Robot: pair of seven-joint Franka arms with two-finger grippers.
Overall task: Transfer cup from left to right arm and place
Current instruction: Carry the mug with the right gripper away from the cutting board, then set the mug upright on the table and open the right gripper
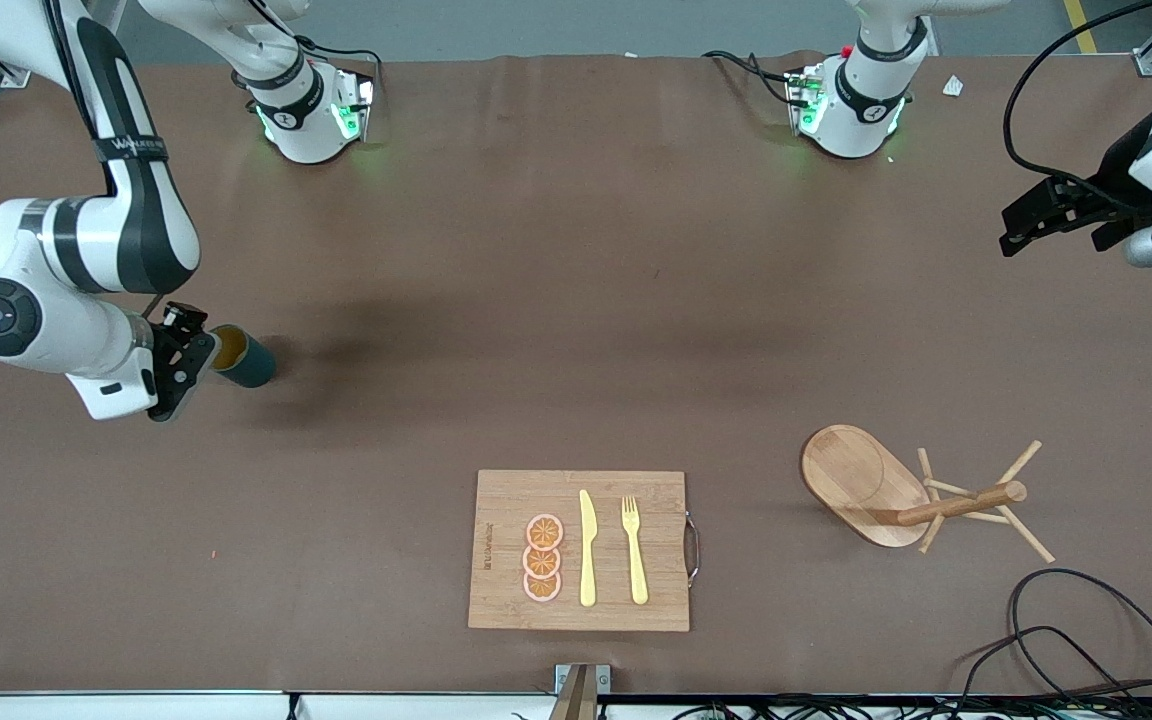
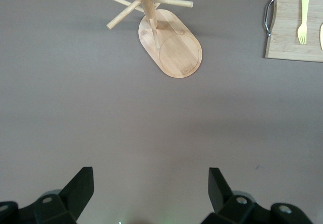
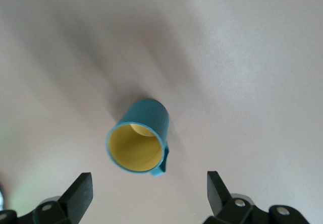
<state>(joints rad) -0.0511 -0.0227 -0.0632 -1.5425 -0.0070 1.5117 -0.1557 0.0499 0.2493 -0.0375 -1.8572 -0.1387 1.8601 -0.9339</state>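
Cup (image 3: 139, 141) handle visible only in right wrist view; front hides it.

Both pincers, left (image 1: 1011, 232) and right (image 1: 176, 365), gape.

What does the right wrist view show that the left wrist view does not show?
Only the right wrist view shows the cup, standing on the table below the open fingers of the right gripper, which do not touch it.

Only the left wrist view shows the wooden mug rack, the cutting board with its yellow fork, and the open left gripper, holding nothing.

Both show the brown table.
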